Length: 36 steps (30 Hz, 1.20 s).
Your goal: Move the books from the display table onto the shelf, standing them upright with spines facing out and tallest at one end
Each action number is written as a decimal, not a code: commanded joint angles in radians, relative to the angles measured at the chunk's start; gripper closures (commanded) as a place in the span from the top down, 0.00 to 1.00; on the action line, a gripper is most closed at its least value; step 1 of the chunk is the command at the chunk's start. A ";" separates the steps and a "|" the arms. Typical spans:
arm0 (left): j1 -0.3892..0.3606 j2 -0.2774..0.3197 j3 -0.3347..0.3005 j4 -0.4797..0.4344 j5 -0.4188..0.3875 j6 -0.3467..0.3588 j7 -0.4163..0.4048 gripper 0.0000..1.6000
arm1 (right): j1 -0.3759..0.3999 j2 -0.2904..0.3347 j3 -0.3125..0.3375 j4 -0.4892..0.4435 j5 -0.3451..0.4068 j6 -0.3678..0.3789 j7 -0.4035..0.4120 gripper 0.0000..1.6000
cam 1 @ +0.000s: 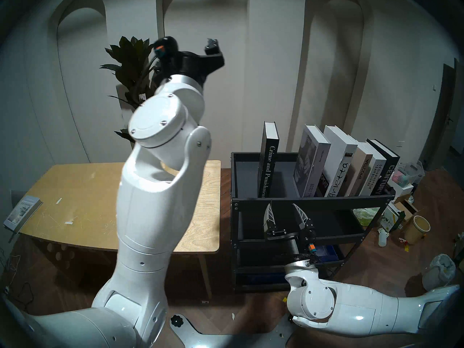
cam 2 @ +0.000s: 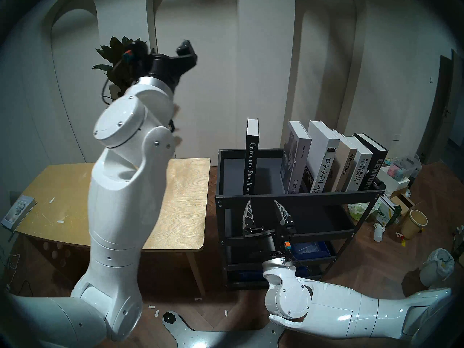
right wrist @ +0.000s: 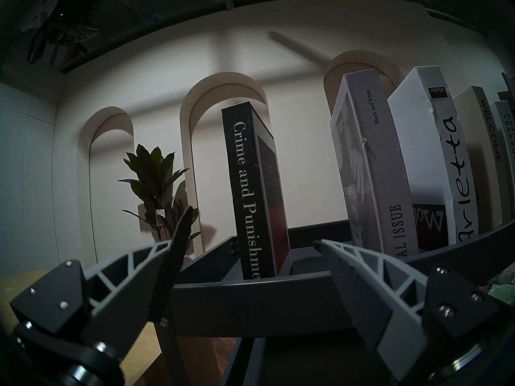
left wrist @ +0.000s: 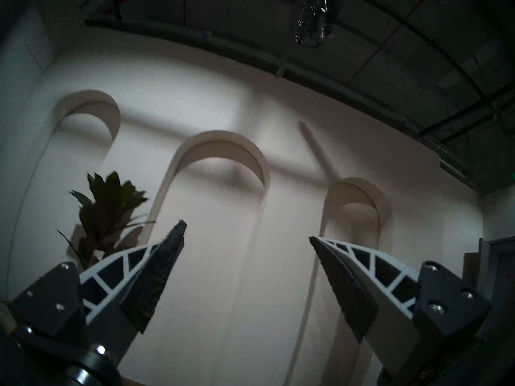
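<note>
Six thick hardcovers stand in the rimmed top tray of the black metal shelf (cam 1: 311,198), spines facing the near side. The black Crime and Punishment (cam 1: 268,164) stands upright and alone toward the tray's left, well apart from the rest. The other five lean together at the right end: the grey Special Issue (cam 1: 310,169), then the white Arietta (cam 1: 337,171), the beige Welcome (cam 1: 360,174), the white Designhotels Yearbook (cam 1: 374,175) and the black Century (cam 1: 385,178) at the far right. A smaller dark volume shows low between Special Issue and Arietta.

The right pincer (cam 1: 285,213) sits just below the tray's near rim, fingers spread wide and empty; in its wrist view Crime and Punishment (right wrist: 255,198) rises above the rim between the fingertips, beyond them. The left pincer (left wrist: 247,233) is raised high over the far side of the desk (cam 1: 75,189), pointing at the arched wall, also spread wide and holding nothing, well apart from every book.

The plywood desk to the shelf's left carries only a thin grey book (cam 1: 22,213) overhanging its left edge. A blue bin (cam 1: 329,252) sits on a lower tier of the shelf.
</note>
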 commanded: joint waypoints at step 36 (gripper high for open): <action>0.571 0.257 -0.561 -0.091 -0.035 0.118 -0.217 1.00 | 0.006 -0.008 -0.002 0.006 -0.001 -0.002 0.001 1.00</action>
